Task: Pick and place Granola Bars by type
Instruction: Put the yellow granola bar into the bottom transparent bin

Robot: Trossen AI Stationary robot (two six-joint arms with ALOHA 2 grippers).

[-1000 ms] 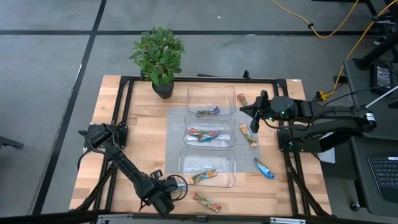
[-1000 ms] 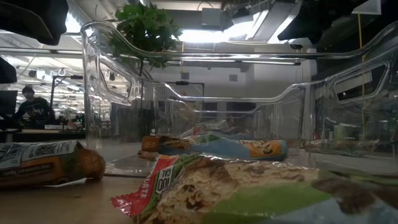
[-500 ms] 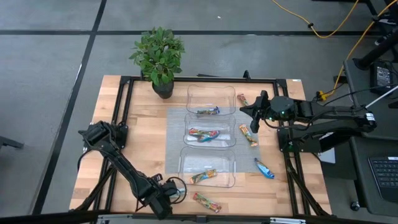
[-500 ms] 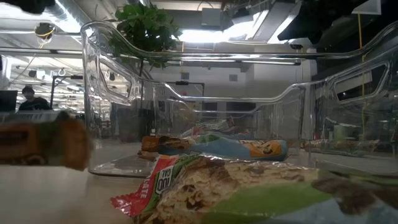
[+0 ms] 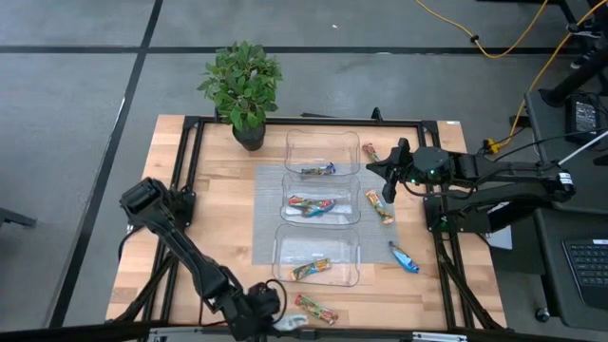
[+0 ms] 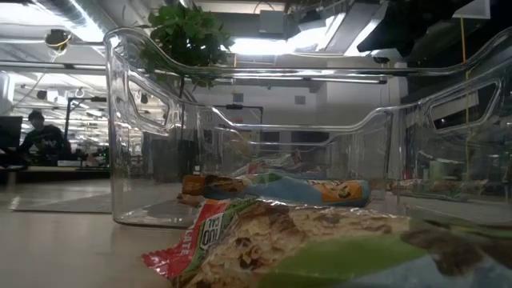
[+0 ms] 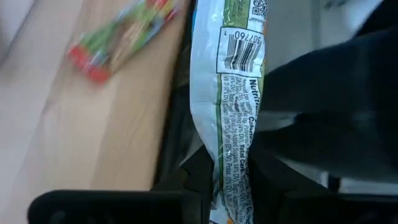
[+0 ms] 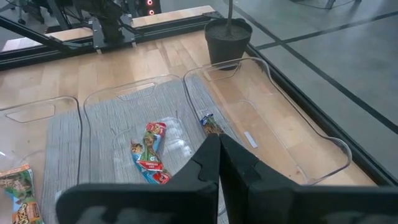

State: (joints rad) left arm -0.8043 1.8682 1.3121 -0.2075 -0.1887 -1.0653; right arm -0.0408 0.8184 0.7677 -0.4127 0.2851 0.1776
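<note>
My left gripper [image 5: 272, 315] is at the table's near edge, shut on an orange-gold granola bar [image 7: 231, 93] whose white back with a barcode faces the wrist camera. A red-multicoloured bar [image 5: 314, 307] lies on the wood beside it and fills the front of the low view [image 6: 320, 240]. Three clear trays [image 5: 323, 147] stand in a row on a grey mat, each with bars inside. Three more bars [image 5: 380, 206] lie loose to the right of the trays. My right gripper [image 5: 378, 171] is shut and empty, above the table right of the trays. My left gripper pinches the orange-gold bar between its two fingers at one end of the wrapper [image 7: 227, 177]. The bar runs straight out past the fingertips, along the fingers. It does not show on the table in the low view.
A potted plant [image 5: 243, 90] stands at the far edge, left of the far tray. A black frame [image 5: 190, 152] runs around the wooden top. A person sits far behind the table in the low view [image 6: 40, 140]. Bare wood lies left of the mat.
My left gripper has gone toward the table's near edge with the orange-gold bar. The bar lay on the wood at the left of the low view a second ago, then slid off blurred, and is now out of that view.
</note>
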